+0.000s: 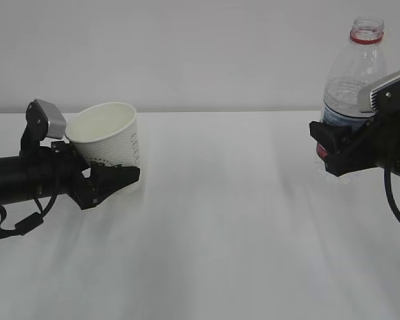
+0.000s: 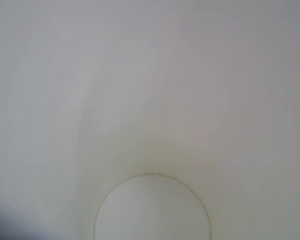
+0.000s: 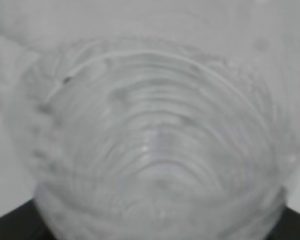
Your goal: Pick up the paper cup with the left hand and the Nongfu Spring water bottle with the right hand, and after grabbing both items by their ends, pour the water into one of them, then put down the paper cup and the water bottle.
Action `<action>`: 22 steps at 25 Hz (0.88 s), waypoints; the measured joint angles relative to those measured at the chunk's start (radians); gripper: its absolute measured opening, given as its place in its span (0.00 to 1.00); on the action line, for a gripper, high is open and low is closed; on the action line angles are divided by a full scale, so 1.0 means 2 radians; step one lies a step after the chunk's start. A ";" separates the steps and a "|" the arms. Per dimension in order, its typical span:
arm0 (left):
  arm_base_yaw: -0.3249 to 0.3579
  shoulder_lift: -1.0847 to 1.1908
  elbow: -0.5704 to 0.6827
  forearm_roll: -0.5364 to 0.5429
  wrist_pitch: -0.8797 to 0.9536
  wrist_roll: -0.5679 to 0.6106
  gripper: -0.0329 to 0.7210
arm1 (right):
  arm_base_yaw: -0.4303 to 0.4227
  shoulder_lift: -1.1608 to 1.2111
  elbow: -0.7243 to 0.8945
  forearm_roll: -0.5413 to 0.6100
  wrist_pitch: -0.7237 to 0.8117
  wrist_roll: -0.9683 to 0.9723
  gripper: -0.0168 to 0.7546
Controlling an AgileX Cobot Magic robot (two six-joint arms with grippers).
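— While looking along the counter: where sits the paper cup?
— At the left of the frame, tilted with its mouth toward the upper left, pinched low on its wall by the left claw. Seems lifted just clear of the white surface, though hard to be sure.
— And through the left wrist camera?
— Only the cream inside of the paper cup, round bottom at the lower middle of the frame. No claw visible there.
— Nongfu Spring water bottle?
— At the right edge of the frame, upright, capless, red neck ring on top. Clamped around its lower body by the right claw.
— Resting on the counter or raised?
— Cannot tell.
— Right wrist camera?
— Blurred ribbed plastic of the bottle filling the frame, dark claw corners at the bottom edge.
— Cup and bottle touching?
— No, well apart, at opposite sides.
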 joint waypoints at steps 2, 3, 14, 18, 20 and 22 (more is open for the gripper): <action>0.000 -0.008 0.000 0.028 -0.007 -0.023 0.76 | 0.000 0.000 0.000 0.000 0.001 -0.001 0.65; 0.000 -0.013 0.000 0.041 -0.012 -0.031 0.76 | 0.000 0.000 0.000 0.000 0.001 -0.001 0.65; -0.080 -0.031 0.000 0.070 -0.025 -0.068 0.76 | 0.001 0.000 0.000 -0.025 0.004 0.012 0.65; -0.127 -0.031 0.000 0.057 -0.025 -0.068 0.76 | 0.001 0.000 0.000 -0.038 0.004 0.017 0.65; -0.145 -0.031 0.000 0.054 -0.025 -0.068 0.76 | 0.001 0.000 0.000 -0.048 0.004 0.018 0.65; -0.161 -0.031 0.000 0.053 -0.025 -0.068 0.76 | 0.001 0.000 0.000 -0.057 0.004 0.019 0.65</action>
